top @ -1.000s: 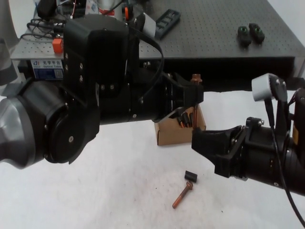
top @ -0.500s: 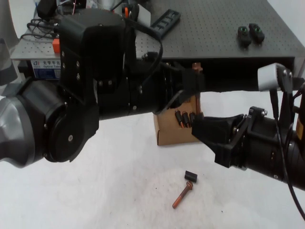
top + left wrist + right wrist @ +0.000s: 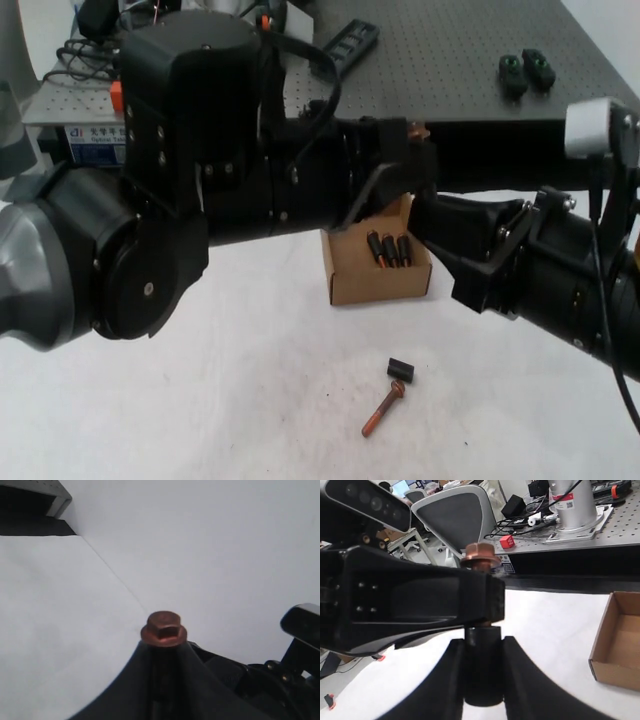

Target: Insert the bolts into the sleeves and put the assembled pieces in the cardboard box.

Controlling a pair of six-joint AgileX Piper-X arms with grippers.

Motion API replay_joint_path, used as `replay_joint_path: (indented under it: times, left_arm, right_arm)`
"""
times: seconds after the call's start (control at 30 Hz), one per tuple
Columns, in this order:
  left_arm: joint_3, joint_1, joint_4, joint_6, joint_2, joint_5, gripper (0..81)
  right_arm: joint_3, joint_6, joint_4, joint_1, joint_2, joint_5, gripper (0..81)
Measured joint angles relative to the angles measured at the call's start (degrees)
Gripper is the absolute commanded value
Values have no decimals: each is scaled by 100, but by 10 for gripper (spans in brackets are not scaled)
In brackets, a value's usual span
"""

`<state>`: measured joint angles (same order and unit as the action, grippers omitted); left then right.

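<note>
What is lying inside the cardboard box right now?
Three assembled pieces, black sleeves with copper ends, lie side by side in the cardboard box. The left arm and the right arm cover its far corners, so anything there cannot be seen.

The copper-coloured hex-head metal bolt [image 3: 163,628] shows reddish-brown between the left arm's matte black fingers [image 3: 122,692]. The black cylindrical sleeve [image 3: 482,670] matches the right arm's black fingers [image 3: 527,690]. The rectangular cardboard box [image 3: 375,285] is plain tan, the cloth-covered counter [image 3: 230,400] white, and the dark grey metal board [image 3: 450,70] is dotted with a regular grid of holes.
</note>
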<state>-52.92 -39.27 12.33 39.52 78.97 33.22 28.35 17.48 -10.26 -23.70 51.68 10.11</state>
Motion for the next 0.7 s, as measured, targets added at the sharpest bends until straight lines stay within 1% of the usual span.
replay_joint_path:
  times: [0.03, 0.07, 0.1, 0.13, 0.2, 0.23, 0.27, 0.3, 0.33, 0.4, 0.47, 0.5, 0.53, 0.57, 0.6, 0.63, 0.67, 0.7]
  left_arm:
    - [0, 0, 11, 0, 0, 28, 11]
    - [0, 0, 11, 0, 0, 28, 43]
    - [0, 0, 30, 0, 0, 65, 102]
    - [0, 0, 21, -14, 0, 108, 186]
    - [0, 0, 3, -19, 0, 113, 407]
    - [0, 0, -37, -15, 0, 111, 494]
    - [0, 0, -44, -15, 0, 111, 571]
    - [0, 0, -87, -15, 0, 85, 607]
    - [0, -10, -129, -53, 0, 46, 610]
    - [0, -8, -191, -131, 0, 16, 593]
    - [0, -8, -299, -267, 0, -46, 572]
    - [0, 18, -597, -534, 0, -232, 566]
    - [0, 44, -793, -710, 0, -323, 566]
    - [0, 68, -997, -881, 0, -397, 566]
    - [0, 74, -997, -912, 0, -397, 566]
    - [0, 102, -1171, -1023, 0, -455, 566]
    - [0, 140, -1387, -1179, 0, -512, 566]
    - [0, 178, -1601, -1346, 0, -572, 566]
  right_arm:
    - [0, -20, -19, 0, 0, -14, 33]
    - [0, -56, -25, 0, 0, -13, 33]
    - [0, -105, -24, 0, 0, -13, 33]
    - [0, -156, -24, 0, 0, -13, 33]
    - [0, -236, -24, 0, 0, -31, 33]
    - [0, -293, -24, 0, 0, -47, 33]
    - [-12, -349, -24, 13, 0, -66, 33]
    - [-21, -414, -24, 28, 0, -133, 33]
    - [-19, -495, -38, 65, 0, -248, 33]
    - [-19, -707, -122, 187, 0, -448, 33]
    - [-19, -942, -199, 404, 82, -548, 33]
    - [-19, -970, -209, 523, 158, -551, 33]
    - [-1, -1059, -237, 680, 296, -574, 33]
    - [25, -1136, -254, 1013, 711, -568, 33]
    - [142, -1218, -283, 1152, 983, -487, 33]
    - [242, -1238, -283, 1271, 1306, -407, 33]
    - [379, -1252, -283, 1271, 1364, -315, 33]
    - [528, -1262, -283, 1347, 1665, -235, 33]
